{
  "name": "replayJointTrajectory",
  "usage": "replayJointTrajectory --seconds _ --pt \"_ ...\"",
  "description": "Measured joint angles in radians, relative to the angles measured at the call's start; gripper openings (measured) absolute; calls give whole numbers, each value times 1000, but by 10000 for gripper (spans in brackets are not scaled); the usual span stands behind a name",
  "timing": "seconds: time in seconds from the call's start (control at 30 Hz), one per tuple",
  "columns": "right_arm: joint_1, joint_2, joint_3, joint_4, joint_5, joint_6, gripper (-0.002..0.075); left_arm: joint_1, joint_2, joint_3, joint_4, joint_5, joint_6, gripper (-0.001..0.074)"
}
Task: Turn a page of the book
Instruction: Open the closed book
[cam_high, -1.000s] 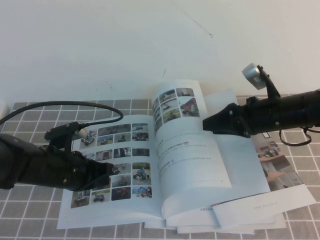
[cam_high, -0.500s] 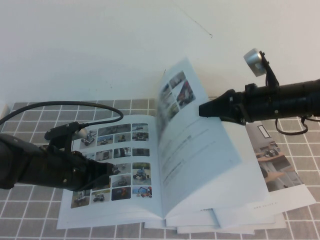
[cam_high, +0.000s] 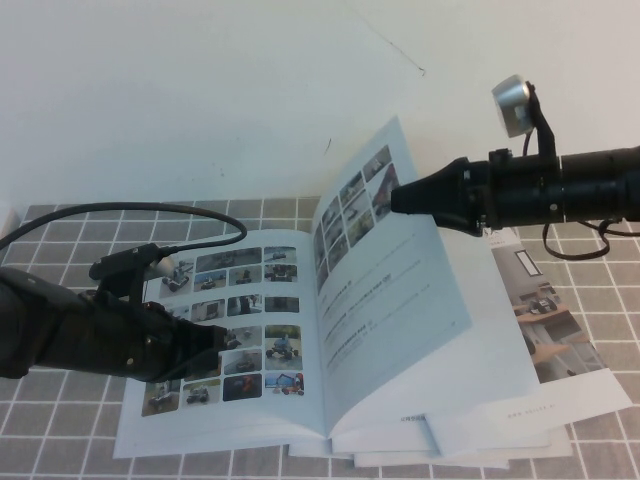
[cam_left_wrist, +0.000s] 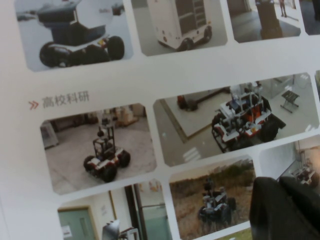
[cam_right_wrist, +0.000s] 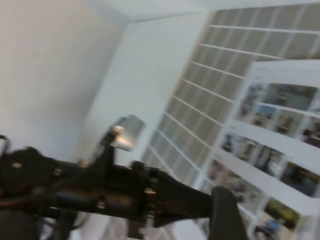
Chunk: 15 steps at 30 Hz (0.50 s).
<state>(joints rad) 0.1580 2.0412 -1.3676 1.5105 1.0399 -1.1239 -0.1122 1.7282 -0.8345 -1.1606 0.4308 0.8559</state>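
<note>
Lying open on the grey tiled bench (cam_high: 60, 225), near its front edge and roughly midway between the left and right edges: one book (cam_high: 230, 430), white-paged. Holding its left-hand leaf, filled with a grid of small robot photos, flat: the left gripper (cam_high: 205, 345), low toward the bench's left side, dark finger tip resting on the print in the left wrist view (cam_left_wrist: 285, 210); open or clenched, cannot tell. Standing up from the spine and leaning toward the right edge: one page (cam_high: 400, 300), a block of small photos at its upper end and several lines of text below. Touching that page's raised upper edge: the right gripper (cam_high: 398, 199), reaching in from the right side toward the bench's rear, tapering to a dark point against the paper; grasping or merely pushing, cannot tell. Fanned beneath the lifted page at the front: several more leaves, count unclear. Peeking out at the right: one further brochure (cam_high: 550, 320) picturing a wooden desk. Trailing across the left rear of the bench: one black cable (cam_high: 130, 208).
</note>
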Motion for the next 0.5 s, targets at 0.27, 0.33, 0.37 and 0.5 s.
replayJointTrajectory --seconds 0.27,0.33,0.37,0.5 --pt "54 0 0 90 98 -21 390 0 0 0 -7 0 0 -4" --pt "92 0 0 90 98 -42 390 0 0 0 -9 0 0 -4" --pt "106 0 0 91 94 -49 390 0 0 0 -9 0 0 -4" --pt "158 0 0 98 61 -63 390 0 0 0 -11 0 0 -4"
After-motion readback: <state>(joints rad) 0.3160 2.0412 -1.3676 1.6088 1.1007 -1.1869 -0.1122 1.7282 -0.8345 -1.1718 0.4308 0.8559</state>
